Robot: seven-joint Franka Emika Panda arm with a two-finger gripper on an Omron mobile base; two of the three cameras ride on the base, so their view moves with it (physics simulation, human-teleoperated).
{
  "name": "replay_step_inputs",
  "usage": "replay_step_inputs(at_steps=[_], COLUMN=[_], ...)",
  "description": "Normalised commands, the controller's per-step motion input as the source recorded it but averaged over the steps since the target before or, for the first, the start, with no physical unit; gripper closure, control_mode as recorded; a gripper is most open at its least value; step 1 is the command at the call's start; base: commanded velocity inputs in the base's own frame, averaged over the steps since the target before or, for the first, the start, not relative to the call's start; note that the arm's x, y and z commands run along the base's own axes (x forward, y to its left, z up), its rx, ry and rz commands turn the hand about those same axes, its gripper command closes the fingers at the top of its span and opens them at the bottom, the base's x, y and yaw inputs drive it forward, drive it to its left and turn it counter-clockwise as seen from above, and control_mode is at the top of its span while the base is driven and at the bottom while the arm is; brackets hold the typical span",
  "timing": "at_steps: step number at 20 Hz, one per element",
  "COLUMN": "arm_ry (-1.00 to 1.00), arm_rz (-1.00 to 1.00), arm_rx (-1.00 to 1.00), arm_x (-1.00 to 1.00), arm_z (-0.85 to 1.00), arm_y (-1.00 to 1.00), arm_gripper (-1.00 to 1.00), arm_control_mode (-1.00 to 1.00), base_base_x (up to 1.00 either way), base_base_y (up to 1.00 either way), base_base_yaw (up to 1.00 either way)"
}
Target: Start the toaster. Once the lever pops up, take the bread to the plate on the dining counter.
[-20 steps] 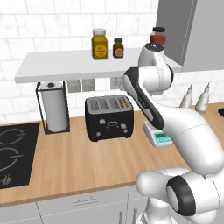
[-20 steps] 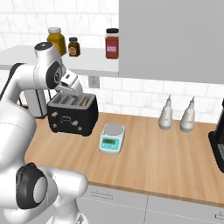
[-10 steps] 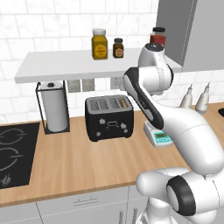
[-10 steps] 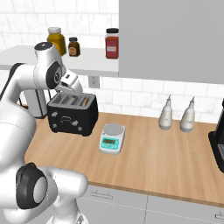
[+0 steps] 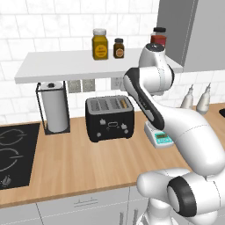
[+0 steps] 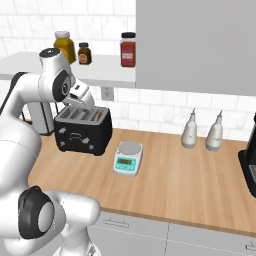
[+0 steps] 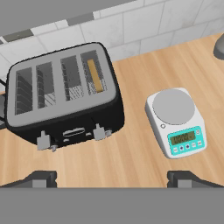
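- Your arm [image 5: 184, 132] is glossy white, built of thick rounded links.
- Dark grey-black rings mark its joints.
- The gripper [image 7: 112, 179] ends in two small dark fingertips.

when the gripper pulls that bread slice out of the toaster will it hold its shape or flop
The bread stands on edge in the toaster's rightmost slot, thin and straight, so it probably stays stiff, more so once toasted. Being so thin, it is likely light but could crack under a hard pinch. Only its narrow top edge shows, so the grip area looks small.
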Motion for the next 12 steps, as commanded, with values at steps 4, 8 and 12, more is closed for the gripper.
replay_step_inputs(at_steps=[4, 8, 12], arm_ry=[0.0, 0.0, 0.0], arm_rz=[0.0, 0.0, 0.0], arm_rx=[0.0, 0.0, 0.0], arm_x=[0.0, 0.0, 0.0], arm_z=[0.0, 0.0, 0.0], arm_y=[0.0, 0.0, 0.0], arm_gripper=[-1.0, -1.0, -1.0], arm_control_mode=[-1.0, -1.0, -1.0], base_base_x=[0.0, 0.0, 0.0], base_base_y=[0.0, 0.0, 0.0], base_base_yaw=[0.0, 0.0, 0.0])
